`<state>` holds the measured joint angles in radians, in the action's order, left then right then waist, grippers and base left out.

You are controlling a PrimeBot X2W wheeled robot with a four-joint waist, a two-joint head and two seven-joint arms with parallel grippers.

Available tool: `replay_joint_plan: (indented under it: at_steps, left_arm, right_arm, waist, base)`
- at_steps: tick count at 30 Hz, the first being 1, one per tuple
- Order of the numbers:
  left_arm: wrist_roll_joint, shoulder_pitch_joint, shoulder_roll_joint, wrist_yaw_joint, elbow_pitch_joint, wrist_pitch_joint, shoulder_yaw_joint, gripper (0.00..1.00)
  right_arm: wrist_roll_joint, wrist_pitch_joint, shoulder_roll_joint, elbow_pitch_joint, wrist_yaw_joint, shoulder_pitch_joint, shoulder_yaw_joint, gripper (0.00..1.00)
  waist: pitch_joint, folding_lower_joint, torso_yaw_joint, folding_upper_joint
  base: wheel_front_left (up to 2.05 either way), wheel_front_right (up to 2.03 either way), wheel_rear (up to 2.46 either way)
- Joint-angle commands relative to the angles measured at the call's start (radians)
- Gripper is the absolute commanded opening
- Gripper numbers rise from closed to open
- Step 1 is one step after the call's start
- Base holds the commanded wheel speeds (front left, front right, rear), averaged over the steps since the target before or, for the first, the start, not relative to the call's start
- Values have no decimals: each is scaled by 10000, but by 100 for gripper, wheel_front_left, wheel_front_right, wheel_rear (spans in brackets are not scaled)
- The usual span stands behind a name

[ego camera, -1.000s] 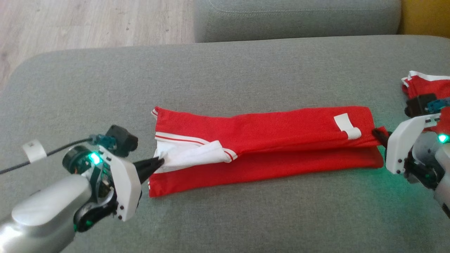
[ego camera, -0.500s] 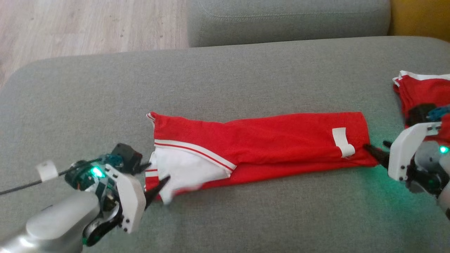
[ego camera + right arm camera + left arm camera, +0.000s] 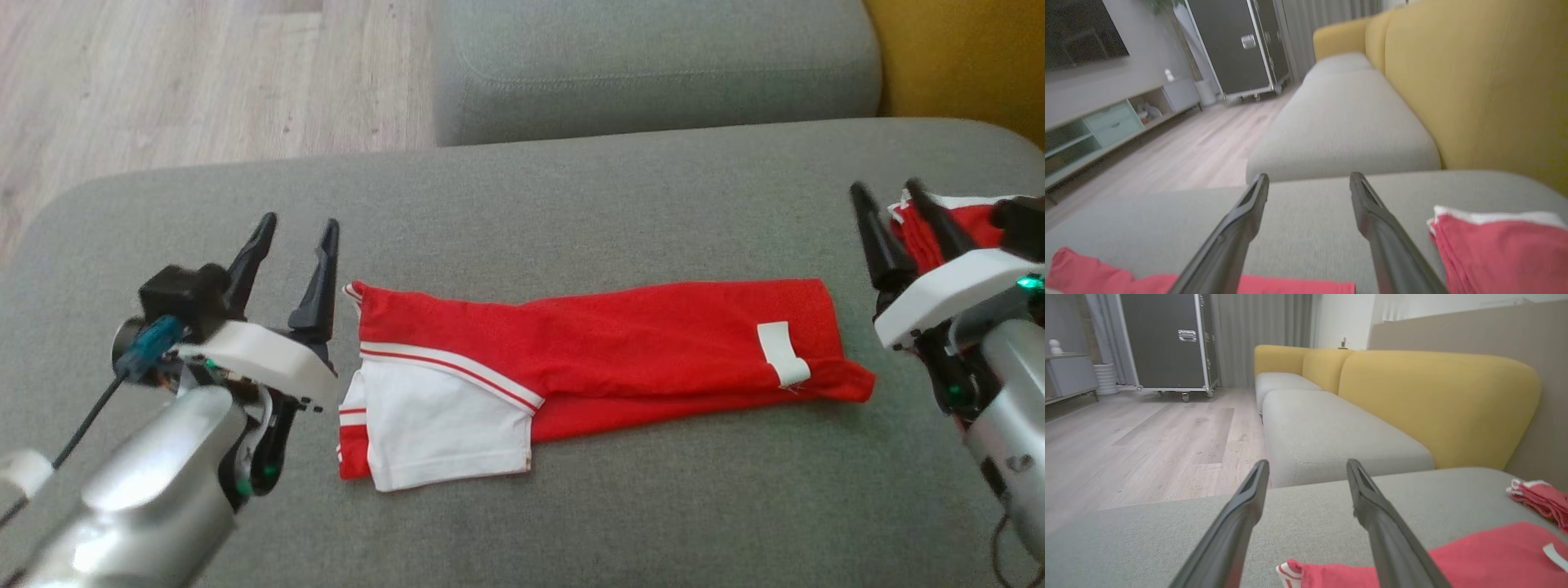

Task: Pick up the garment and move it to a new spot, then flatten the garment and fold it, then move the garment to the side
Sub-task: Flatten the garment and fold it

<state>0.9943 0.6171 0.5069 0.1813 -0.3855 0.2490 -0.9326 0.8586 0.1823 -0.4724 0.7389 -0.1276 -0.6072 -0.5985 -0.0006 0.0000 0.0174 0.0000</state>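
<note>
Garment (image 3: 596, 351): red, folded into a long band, lying flat on the grey cushion (image 3: 571, 188) at the centre of the head view. Its long axis runs left to right across the frame. The end with the white panel (image 3: 441, 429) points left, and the end with the white tag (image 3: 781, 353) points right.

Judged light, thin and limp. It will likely sag and unfold if you lift one layer, so pinch through all layers at the corners of both short ends.

Left gripper (image 3: 298, 222), centre left, just beside the left end: jaws wide apart, empty. Right gripper (image 3: 886, 188), right edge, near the tagged end: likewise spread, empty. A second red pile (image 3: 927, 241) lies beyond its fingers; leave it.
</note>
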Motion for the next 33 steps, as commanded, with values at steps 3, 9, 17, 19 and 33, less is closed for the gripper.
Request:
replay_joint_plan:
  at_steps: [3, 9, 17, 19, 33]
  left_arm:
    - [-659, -240, -155, 380, 759, 119, 1937, 100]
    - [-2453, -2440, -1631, 159, 1956, 125, 4839, 100]
    - [-5104, -4675, -3319, -814, 1754, 126, 6985, 100]
    - [-5606, -4928, -3624, -1052, 1486, 127, 7270, 100]
    - [-7007, -4532, -4492, -2316, 1023, 127, 8494, 100]
  right_arm:
    - [-930, 703, 407, -44, -31, 168, 776, 100]
    - [-3756, 790, 1857, -1812, -31, 1749, 3825, 100]
    - [-6347, 793, 4028, -3954, -31, 4384, 6067, 100]
    - [-6568, 793, 4140, -4110, -31, 4639, 6099, 100]
    - [-7360, 757, 4219, -3583, -31, 4140, 6585, 100]
  waist:
    - [-93, 0, 13, 0]
    - [-105, 0, 10, 0]
    - [-91, 0, -68, 0]
    - [-51, 0, -90, 0]
    - [487, 0, 137, 0]
  base:
    - [0, 0, 0]
    - [0, 0, 0]
    - [0, 0, 0]
    - [0, 0, 0]
    - [0, 0, 0]
